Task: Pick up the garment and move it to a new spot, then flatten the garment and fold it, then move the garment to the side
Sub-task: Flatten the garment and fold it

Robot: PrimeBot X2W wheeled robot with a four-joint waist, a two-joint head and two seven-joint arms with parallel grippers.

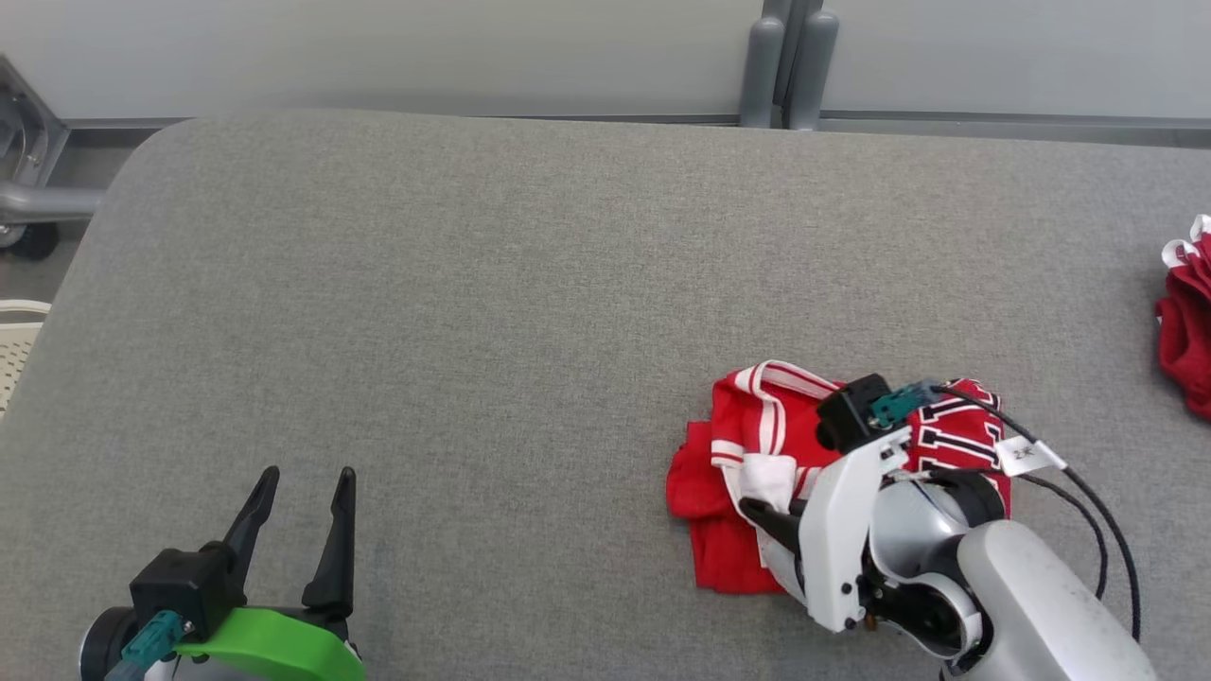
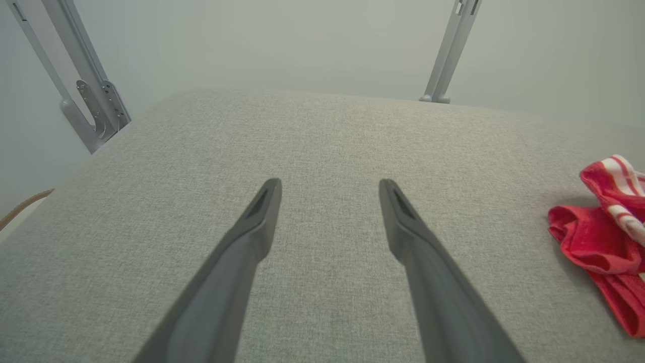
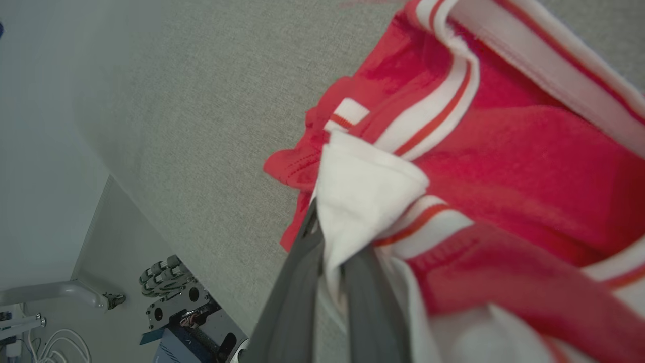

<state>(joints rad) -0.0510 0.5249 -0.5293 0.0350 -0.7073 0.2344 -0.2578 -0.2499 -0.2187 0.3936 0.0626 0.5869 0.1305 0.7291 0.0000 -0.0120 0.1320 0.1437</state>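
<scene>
Slippage may be caused on lifting: garment (image 1: pixel 719 454) is pinched at one white corner by right gripper (image 3: pixel 335 237); left gripper (image 1: pixel 307 478) is spread.

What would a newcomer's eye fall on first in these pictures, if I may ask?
The crumpled red and white garment right of centre on the grey padded table draws the eye first, with the right gripper shut on a white fold of it. Next comes the left gripper, open over bare table at the lower left. Another red cloth lies at the table's far right edge.
</scene>
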